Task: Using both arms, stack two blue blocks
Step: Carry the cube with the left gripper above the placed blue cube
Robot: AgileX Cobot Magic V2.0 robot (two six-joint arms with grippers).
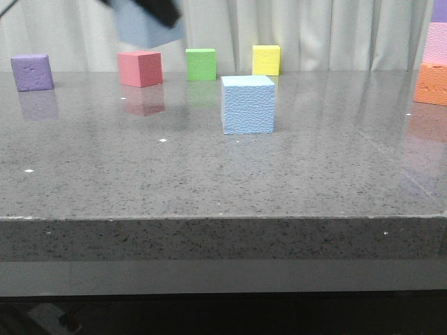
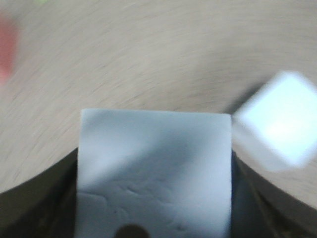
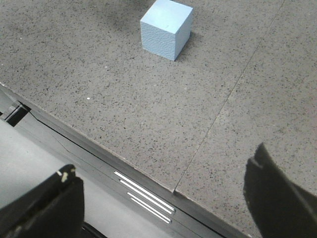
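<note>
Front view: left end effector (image 1: 157, 10) carrying lifted blue block (image 1: 143, 24); second blue block (image 1: 248, 105) waiting on table (image 1: 209, 174); right end effector (image 3: 163, 198) hanging wide, empty; stacking pending.

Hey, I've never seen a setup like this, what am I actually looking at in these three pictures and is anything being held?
This is a two-armed robot working at a grey stone table. The wide picture comes from a camera facing forward over the table. The other two come from cameras mounted on each wrist.

On the table stands one pale blue block; the right wrist camera sees it too. Behind it sit smaller cubes: purple, pink, green and yellow. An orange cube sits at the right edge with a pink one on top.

The left gripper holds the second blue block up in the air, at the top of the wide picture. Both are blurred there.

The right gripper is open and empty, over the table's near edge.
</note>
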